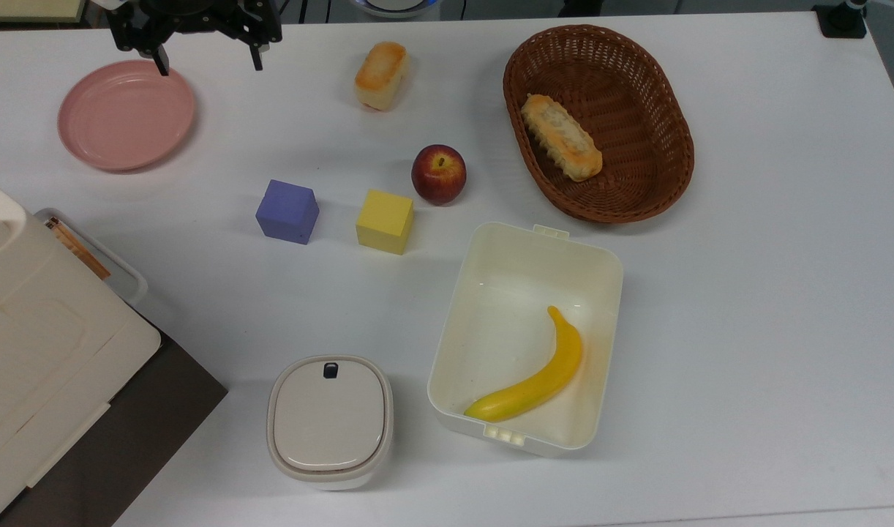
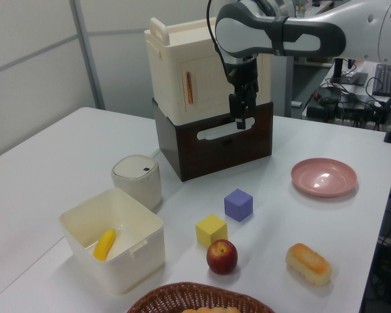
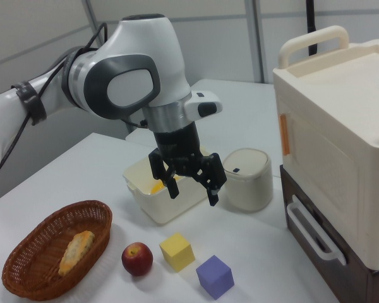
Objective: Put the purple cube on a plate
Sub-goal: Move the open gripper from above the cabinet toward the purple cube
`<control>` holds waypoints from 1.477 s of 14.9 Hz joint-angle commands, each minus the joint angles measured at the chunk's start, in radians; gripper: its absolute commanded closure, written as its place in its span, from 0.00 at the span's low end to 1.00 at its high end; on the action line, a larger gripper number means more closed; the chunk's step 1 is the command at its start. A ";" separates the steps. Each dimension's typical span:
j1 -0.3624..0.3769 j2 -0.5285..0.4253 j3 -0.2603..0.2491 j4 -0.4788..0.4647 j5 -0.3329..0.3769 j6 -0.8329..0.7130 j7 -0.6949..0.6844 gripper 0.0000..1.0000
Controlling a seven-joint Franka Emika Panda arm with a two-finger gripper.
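Lidded canister (image 1: pixel 330 421): white, closed, at the table's near edge in the top view.
Open tub (image 1: pixel 525 337): cream, just beside the canister, with a yellow banana (image 1: pixel 533 378) lying inside.
Purple cube (image 1: pixel 287 211): sits flat on the white table (image 1: pixel 769 293), near the yellow cube (image 1: pixel 385 221) on the top view's left; nothing touches it.
Apple (image 1: pixel 438 173): red, just beyond the yellow cube.
Basket (image 1: pixel 666 110): brown wicker, holding a bread roll (image 1: pixel 561 137).
Plate (image 1: pixel 126 115): pink, bare, well apart from the purple cube, toward the top view's upper left.
Gripper (image 1: pixel 206 61): black, fingers spread apart and holding nothing, up in the air by the plate's far edge.
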 commanded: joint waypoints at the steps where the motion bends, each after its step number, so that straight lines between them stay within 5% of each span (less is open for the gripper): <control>1: 0.008 -0.021 -0.006 -0.025 -0.014 -0.005 -0.006 0.00; 22: 0.152 0.016 -0.005 -0.059 0.003 -0.007 0.054 0.00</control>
